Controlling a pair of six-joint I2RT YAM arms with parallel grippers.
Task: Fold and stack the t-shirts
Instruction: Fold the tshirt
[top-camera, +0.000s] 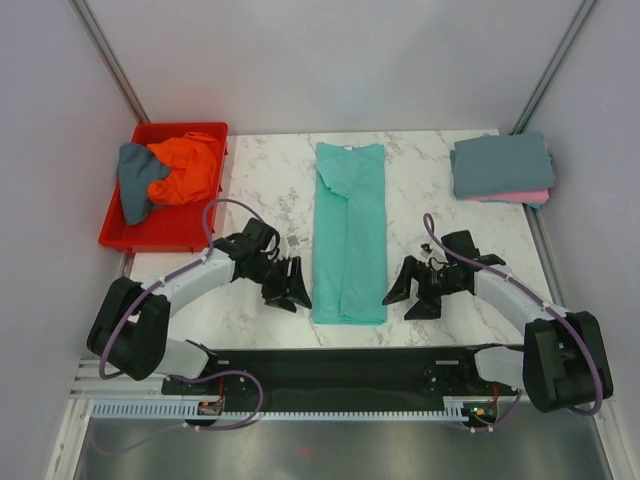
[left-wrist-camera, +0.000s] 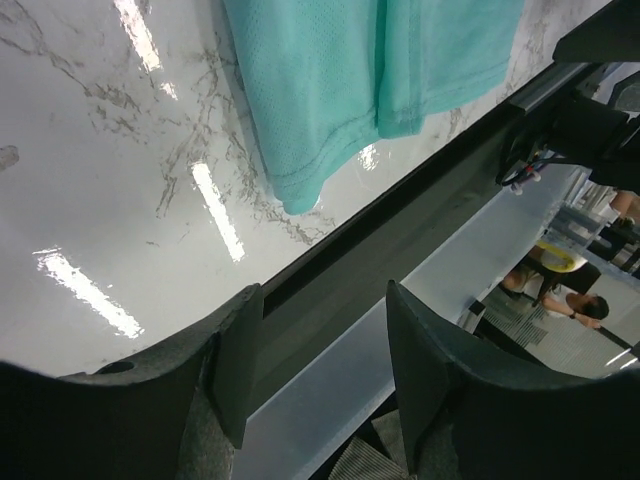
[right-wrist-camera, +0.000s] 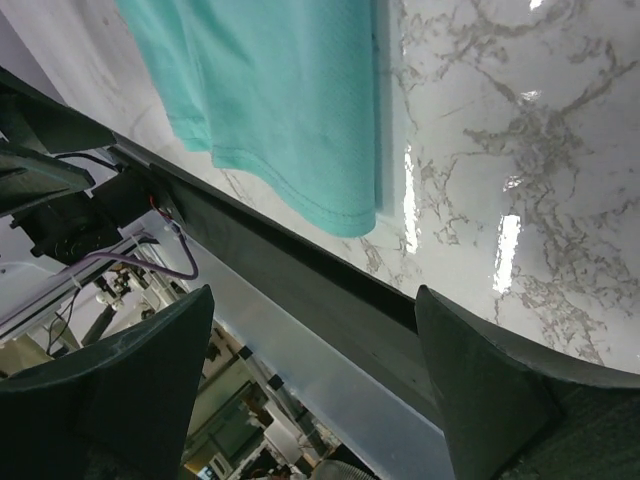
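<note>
The teal t-shirt (top-camera: 350, 232), folded into a long strip, lies mid-desk (top-camera: 270, 180). 2 hands flank its near end: the left hand (top-camera: 286, 296) is half open, the right hand (top-camera: 406, 300) is spread wide, and both hold nothing. A folded grey shirt (top-camera: 500, 165) is stacked on a pink shirt (top-camera: 525, 196) far right. An orange shirt (top-camera: 188, 165) and a slate shirt (top-camera: 135, 182) lie crumpled in the red bin (top-camera: 120, 238).

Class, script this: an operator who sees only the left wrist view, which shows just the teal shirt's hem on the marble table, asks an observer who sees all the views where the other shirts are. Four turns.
Operator: I see only a teal hem. Any shirts folded already?
Observer: Yes. A folded stack, grey over pink, sits at the far right.
Operator: And unfolded ones?
Observer: An orange shirt and a blue-grey shirt lie crumpled in the red bin at the far left.
</note>
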